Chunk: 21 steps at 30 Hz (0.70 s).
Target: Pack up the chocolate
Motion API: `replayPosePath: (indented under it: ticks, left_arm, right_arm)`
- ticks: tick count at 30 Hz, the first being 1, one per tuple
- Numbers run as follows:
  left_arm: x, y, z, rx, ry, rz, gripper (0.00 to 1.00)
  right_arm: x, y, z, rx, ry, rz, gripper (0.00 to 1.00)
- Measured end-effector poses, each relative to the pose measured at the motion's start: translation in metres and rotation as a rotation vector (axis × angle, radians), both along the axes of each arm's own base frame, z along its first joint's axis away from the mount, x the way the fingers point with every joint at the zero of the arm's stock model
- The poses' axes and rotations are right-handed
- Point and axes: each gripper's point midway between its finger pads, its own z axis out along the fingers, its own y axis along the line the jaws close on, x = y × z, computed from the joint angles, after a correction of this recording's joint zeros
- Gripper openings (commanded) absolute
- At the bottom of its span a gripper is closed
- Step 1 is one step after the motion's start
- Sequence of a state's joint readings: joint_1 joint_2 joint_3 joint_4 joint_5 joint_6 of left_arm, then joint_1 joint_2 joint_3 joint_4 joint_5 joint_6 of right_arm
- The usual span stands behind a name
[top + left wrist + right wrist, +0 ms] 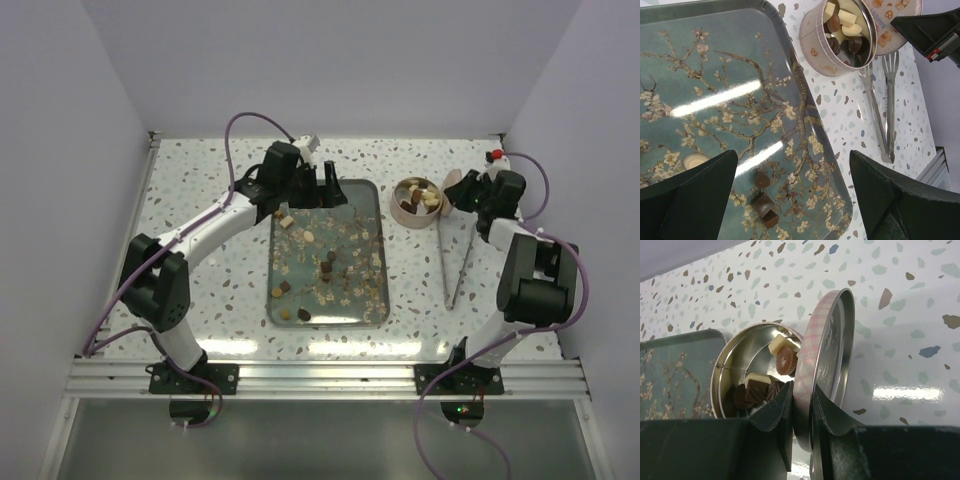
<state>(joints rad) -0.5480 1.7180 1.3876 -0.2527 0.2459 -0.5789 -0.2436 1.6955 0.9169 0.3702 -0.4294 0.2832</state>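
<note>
The right gripper (800, 396) pinches the upright lid (829, 360), tin (737, 352) just beside it; the left gripper (792, 172) hangs wide over the tray (715, 60), chocolate (764, 205) beneath.

Low in the right wrist view, the lid (826, 350) loses its bottom rim behind the right gripper (801, 392), whose fingers also cover the lower part of the tin (732, 357). From overhead, the chocolate (328, 262) on the tray (374, 200) stands out clearly from the flakes (350, 288).

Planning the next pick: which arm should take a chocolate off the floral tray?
Left. The open left gripper hangs over the blossom-patterned tray near brown chocolates; the right gripper clamps the round metal lid.
</note>
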Motion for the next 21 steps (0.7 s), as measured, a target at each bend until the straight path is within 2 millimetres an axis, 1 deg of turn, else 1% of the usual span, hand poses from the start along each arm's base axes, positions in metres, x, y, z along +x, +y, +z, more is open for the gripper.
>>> replayPosePath:
  ticks: [2,5,9,13,16,18,21]
  left_arm:
    - [0.0,0.0,-0.004,0.004,0.007,0.0,0.99]
    - [0.001,-0.001,-0.008,0.008,0.014,0.0,0.99]
    - [0.001,-0.001,-0.009,0.01,0.017,0.0,1.0]
    - [0.003,-0.002,-0.009,0.01,0.016,0.0,1.0]
    - [0.008,-0.003,-0.012,0.016,0.014,0.009,0.99]
    - [0.015,-0.005,-0.014,0.024,0.013,0.018,0.99]
    - [0.025,-0.007,-0.02,0.039,0.011,0.031,0.99]
  right_arm:
    - [0.001,0.007,0.0,-0.01,0.001,0.02,0.0]
    - [0.002,0.022,0.001,-0.014,0.001,0.06,0.0]
    - [0.002,0.033,0.001,-0.017,0.001,0.085,0.0]
    - [0.001,0.037,0.0,-0.022,0.007,0.096,0.0]
    - [-0.003,0.033,0.002,-0.037,0.021,0.075,0.0]
    - [-0.007,0.031,0.009,-0.049,0.025,0.059,0.0]
    - [-0.015,0.027,0.034,-0.072,-0.004,0.031,0.0]
